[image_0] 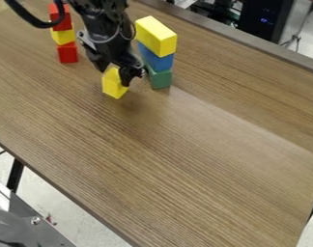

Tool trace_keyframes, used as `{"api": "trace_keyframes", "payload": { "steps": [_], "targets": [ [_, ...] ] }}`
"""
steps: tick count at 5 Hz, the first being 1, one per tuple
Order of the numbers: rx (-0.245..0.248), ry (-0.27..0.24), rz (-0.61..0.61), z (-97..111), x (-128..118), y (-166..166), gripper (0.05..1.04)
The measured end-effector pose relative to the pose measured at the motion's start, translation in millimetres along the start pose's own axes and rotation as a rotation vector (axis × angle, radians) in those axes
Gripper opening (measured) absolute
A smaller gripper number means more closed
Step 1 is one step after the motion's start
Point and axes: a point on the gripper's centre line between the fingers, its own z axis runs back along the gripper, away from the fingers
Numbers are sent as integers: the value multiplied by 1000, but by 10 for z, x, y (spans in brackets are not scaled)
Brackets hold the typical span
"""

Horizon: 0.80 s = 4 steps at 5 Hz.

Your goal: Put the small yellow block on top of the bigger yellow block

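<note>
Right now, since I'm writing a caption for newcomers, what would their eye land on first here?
Probably the big yellow block, bright on top of a blue block and a green block near the view's top. Just left of that tower in the view, the small yellow block sits in the black hand. Farther left stands a red-yellow-red stack.
</note>
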Motion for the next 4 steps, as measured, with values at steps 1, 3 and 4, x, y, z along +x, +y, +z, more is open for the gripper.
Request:
{"api": "trace_keyframes", "payload": {
  "steps": [1, 3, 4],
  "targets": [
    [-3, 1, 13, 0, -3, -1, 523],
    [-34, -12, 39, 397, 262, 93, 523],
    [-15, -59, 44, 725, 437, 153, 523]
  ]
}}
